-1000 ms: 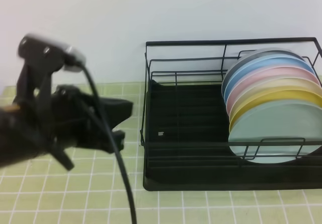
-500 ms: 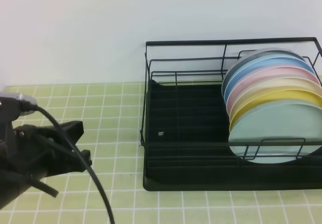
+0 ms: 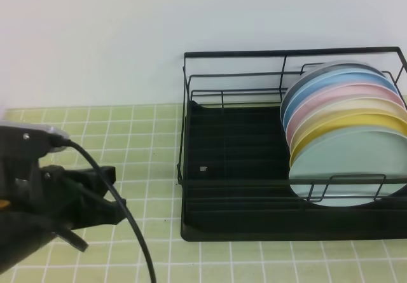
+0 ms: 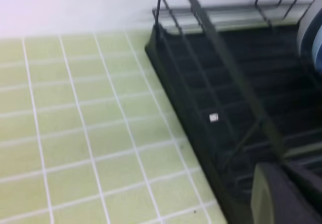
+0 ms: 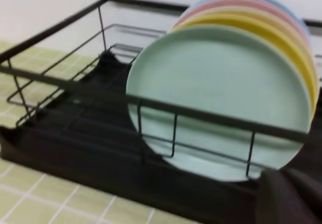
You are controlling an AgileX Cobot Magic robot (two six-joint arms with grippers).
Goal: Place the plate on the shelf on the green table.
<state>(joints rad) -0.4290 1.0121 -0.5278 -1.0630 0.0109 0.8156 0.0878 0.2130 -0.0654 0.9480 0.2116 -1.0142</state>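
Left end effector [image 3: 105,194] shut, empty, above green table [image 3: 146,137], beside shelf [image 3: 254,226]

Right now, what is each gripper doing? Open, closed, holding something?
Left gripper: closed, holding nothing, over the green table.
Right gripper: closed, holding nothing; the plate already stands in the shelf.

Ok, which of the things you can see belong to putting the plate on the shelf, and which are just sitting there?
Part of the job:
- mint plate, standing upright at the front of the stack
- black wire shelf
- green tiled table

Just there:
- yellow plates
- pink plate
- blue plates
- black cable on the left arm
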